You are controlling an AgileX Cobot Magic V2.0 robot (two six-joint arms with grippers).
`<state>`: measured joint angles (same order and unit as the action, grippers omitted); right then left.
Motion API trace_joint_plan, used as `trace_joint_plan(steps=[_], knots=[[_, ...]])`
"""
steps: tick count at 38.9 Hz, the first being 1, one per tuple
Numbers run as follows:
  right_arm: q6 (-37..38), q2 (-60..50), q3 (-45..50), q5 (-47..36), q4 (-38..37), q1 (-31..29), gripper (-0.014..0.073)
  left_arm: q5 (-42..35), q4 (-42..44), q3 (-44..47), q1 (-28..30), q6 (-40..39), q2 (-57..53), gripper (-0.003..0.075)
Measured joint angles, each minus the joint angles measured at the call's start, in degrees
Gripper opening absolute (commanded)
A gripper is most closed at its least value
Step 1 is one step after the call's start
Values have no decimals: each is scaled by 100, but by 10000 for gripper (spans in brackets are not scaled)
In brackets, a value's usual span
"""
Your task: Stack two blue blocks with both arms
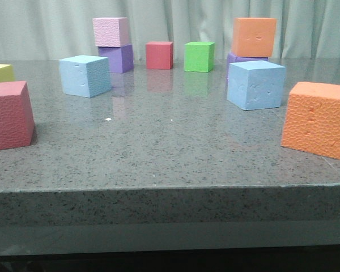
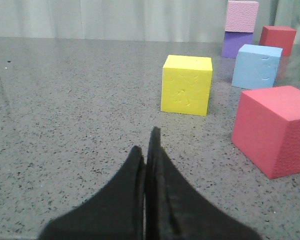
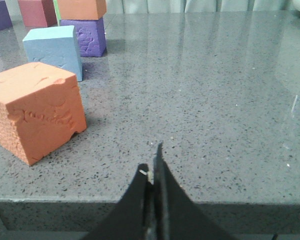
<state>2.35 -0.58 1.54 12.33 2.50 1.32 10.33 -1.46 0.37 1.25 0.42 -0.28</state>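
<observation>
Honestly, nothing's grabbed yet: my left claw [image 2: 149,150] and right claw [image 3: 155,165] are both pinched closed, empty, low over the table [image 1: 158,147]. Left blue block [image 1: 85,75] sits upper left of front frame, right blue block [image 1: 256,84] upper right, well apart. Risks, imo: the pink cube [image 2: 277,130] and orange cube [image 3: 37,110] sit near my approach paths, so I could clip them; soft foam may squash or slip w/ an off-centre pinch.

grey speckled stone surface [image 1: 170,147], pretty glossy, you can see soft reflections on the far part. thick front edge. behind it a pale pleated curtain [image 1: 175,22] runs across the whole back, light even and soft
</observation>
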Motion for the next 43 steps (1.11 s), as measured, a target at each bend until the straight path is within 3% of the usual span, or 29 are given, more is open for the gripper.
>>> trace_joint_plan(steps=[13, 23, 43], knots=[[0, 0, 0, -134, 0, 0, -68, -89, 0, 0, 0, 0, 0, -20], [0, 0, 0, -444, 0, 0, -68, -925, 0, 0, 0, 0, 0, -20], [0, 0, 0, -1601, 0, 0, -68, -1890, -170, 0, 0, 0, 0, -20]])
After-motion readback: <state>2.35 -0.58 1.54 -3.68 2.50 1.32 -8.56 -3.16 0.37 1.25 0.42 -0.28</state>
